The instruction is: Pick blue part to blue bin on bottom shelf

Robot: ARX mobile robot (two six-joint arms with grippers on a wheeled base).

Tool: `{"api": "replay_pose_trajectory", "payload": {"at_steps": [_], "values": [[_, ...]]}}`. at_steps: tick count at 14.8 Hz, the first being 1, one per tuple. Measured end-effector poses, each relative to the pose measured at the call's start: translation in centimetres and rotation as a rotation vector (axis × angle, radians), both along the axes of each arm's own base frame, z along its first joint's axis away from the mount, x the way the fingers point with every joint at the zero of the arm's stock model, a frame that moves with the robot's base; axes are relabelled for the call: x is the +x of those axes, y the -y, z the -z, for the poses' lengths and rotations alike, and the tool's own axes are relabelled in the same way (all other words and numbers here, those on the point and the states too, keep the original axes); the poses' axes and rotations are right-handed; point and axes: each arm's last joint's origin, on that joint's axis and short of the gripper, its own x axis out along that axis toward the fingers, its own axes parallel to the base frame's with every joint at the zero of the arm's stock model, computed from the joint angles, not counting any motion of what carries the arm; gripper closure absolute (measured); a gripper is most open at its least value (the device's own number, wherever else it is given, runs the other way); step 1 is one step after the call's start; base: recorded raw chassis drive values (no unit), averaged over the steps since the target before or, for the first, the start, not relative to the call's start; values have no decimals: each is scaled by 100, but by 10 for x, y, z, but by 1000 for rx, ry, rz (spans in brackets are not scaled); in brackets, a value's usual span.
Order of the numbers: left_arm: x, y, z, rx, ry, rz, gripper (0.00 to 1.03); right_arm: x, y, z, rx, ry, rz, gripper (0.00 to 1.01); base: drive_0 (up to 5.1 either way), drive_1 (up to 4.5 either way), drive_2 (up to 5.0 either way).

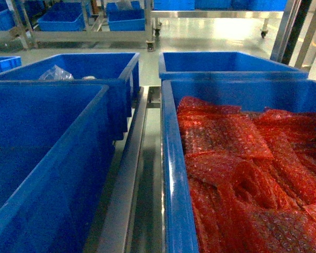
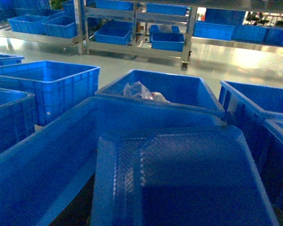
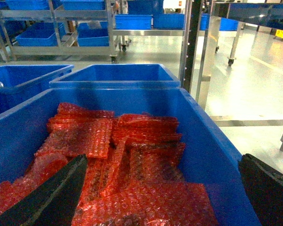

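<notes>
1. Four blue crates fill the head view, two on either side of a bare steel rail [image 1: 127, 174]; the crate with red bubble-wrap bags [image 1: 174, 174] is taken here as the landmark.
2. Left of that crate, across the rail, stands the blue bin [image 1: 58, 174], large and deep; nothing can be made out inside it.
3. Behind the blue bin, another blue crate [image 1: 121, 66] holds a clear plastic bag [image 1: 56, 73].
4. Behind the landmark crate sits a fourth blue crate [image 1: 221, 66].
5. The red bubble-wrap bags [image 3: 132, 155] lie piled and overlapping inside the landmark crate.
6. The right pincer [image 3: 155, 197] hangs over those bags, its two dark fingers [image 3: 52, 197] spread wide with nothing between them.
7. The left pincer is partly in view, holding the blue part.
8. The blue part can be seen in the left wrist view.
</notes>
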Motion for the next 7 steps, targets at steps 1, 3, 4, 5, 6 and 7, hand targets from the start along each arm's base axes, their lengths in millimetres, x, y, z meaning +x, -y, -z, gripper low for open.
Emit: {"api": "replay_pose_trajectory", "payload": {"at_steps": [1,3,4,5,6,7], "values": [[0,0,0,0,0,0,59,0,0,0,0,0,0,3,0,0,0],[0,0,0,0,0,0,59,0,0,0,0,0,0,3,0,0,0],[0,0,0,0,0,0,59,0,0,0,0,0,0,3,0,0,0],[0,0,0,0,0,0,59,0,0,0,0,0,0,3,0,0,0],[0,0,0,0,0,0,59,0,0,0,0,0,0,3,0,0,0],[0,0,0,0,0,0,59,0,0,0,0,0,0,3,0,0,0]]}}
